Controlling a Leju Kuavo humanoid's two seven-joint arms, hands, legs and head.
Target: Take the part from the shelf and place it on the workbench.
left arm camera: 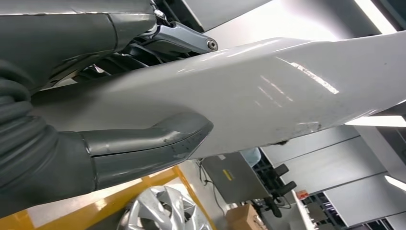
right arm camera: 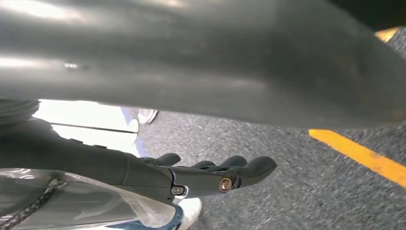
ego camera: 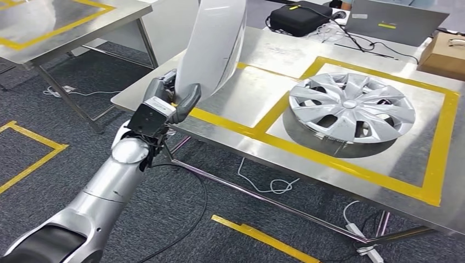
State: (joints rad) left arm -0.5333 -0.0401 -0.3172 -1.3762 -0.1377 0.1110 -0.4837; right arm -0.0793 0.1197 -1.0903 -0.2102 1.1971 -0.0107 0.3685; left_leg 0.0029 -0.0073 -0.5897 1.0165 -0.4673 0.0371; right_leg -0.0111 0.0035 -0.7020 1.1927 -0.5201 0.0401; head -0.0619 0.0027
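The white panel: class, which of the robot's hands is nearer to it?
Left. The left hand grips the white panel at its lower end, beside the workbench. The right hand hangs over carpeted floor, holding nothing.

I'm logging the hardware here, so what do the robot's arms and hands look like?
The left arm is glossy silver, made of rounded segments, with a dark panel near its base and a black cable hanging beside it. A black box sits at the wrist. The left hand is dark grey with a thick grey thumb and ribbed cover. The right hand has darker fingers with small screws.
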